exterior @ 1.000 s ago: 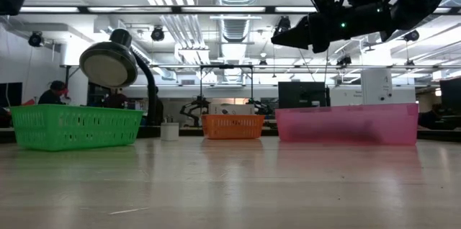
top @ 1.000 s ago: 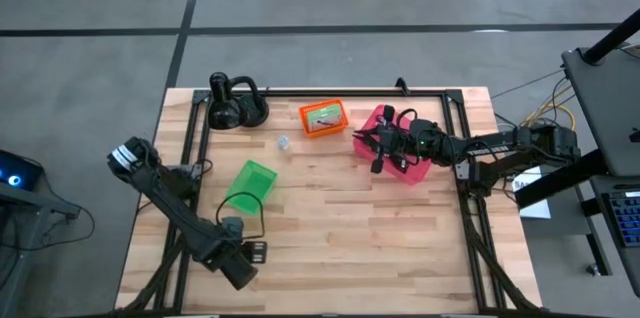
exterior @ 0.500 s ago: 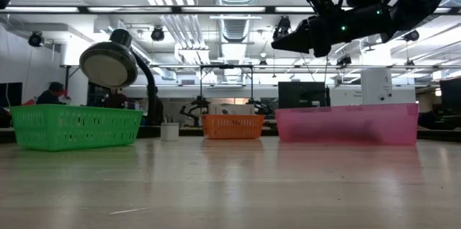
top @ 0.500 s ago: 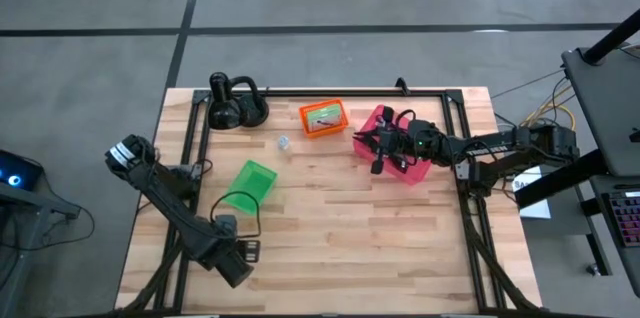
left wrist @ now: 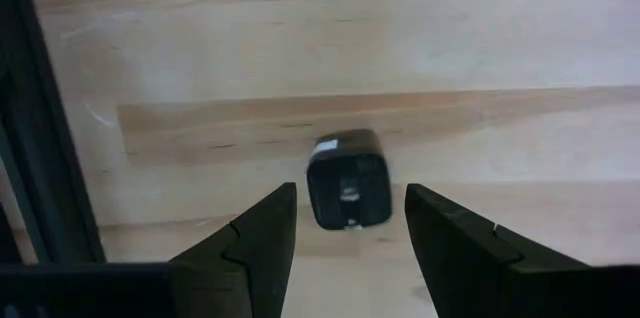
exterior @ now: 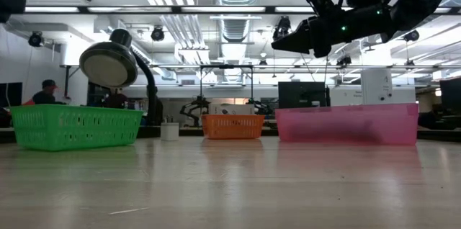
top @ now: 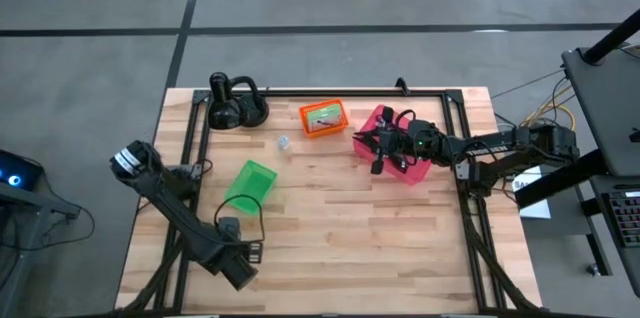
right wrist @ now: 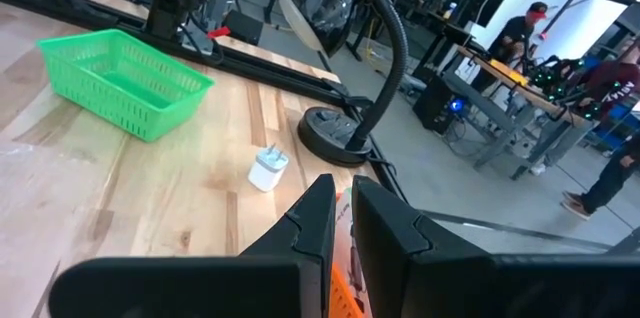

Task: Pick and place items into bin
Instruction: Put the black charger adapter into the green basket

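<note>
Two robot arms over a wooden table (top: 330,208) with three small baskets.

The left gripper (left wrist: 348,220) is part open above a small black block (left wrist: 347,180) lying on the wood; the right gripper (top: 378,150) is clenched empty above the pink bin (top: 372,121).

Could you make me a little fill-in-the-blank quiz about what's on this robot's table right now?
1. The left gripper has its fingers ___ above a small black block.
2. The right gripper hangs above the ___ bin.
3. The bin between the lamp and the pink bin is ___.
4. A small white piece lies beside the ___ bin.

Missing words: open; pink; orange; orange
</note>
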### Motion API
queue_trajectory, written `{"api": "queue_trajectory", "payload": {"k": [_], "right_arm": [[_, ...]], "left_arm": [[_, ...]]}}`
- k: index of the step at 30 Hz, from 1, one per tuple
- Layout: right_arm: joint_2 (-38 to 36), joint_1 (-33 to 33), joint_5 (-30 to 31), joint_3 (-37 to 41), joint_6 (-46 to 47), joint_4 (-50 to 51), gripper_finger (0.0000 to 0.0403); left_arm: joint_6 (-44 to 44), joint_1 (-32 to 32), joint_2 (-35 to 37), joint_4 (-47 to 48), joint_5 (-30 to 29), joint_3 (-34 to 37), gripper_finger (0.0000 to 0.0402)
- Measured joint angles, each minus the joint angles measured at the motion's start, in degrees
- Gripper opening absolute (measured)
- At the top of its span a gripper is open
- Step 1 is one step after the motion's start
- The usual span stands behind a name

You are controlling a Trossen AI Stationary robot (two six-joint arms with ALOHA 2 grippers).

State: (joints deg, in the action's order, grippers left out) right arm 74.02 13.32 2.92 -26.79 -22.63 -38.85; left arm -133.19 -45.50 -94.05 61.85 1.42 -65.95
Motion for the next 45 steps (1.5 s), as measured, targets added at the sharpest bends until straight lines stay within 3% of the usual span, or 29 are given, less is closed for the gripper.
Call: {"api": "queue_trajectory", "payload": {"k": [6,11,45], "right_arm": [[0.0,0.0,0.0,0.0,0.0,0.1,0.0029],[0.0,0.0,0.0,0.0,0.0,0.1,0.0029],[0.0,0.0,0.0,0.0,-0.1,0.0,0.0029]], "left_arm": [[0.2,-0.4,-2.8,0.1,6.4,0.0,0.0173],[0.2,-0.4,-2.9,-0.9,3.9,0.0,0.0173],[0.1,-0.1,-3.3,-4.4,3.8,0.9,0.0173]]}}
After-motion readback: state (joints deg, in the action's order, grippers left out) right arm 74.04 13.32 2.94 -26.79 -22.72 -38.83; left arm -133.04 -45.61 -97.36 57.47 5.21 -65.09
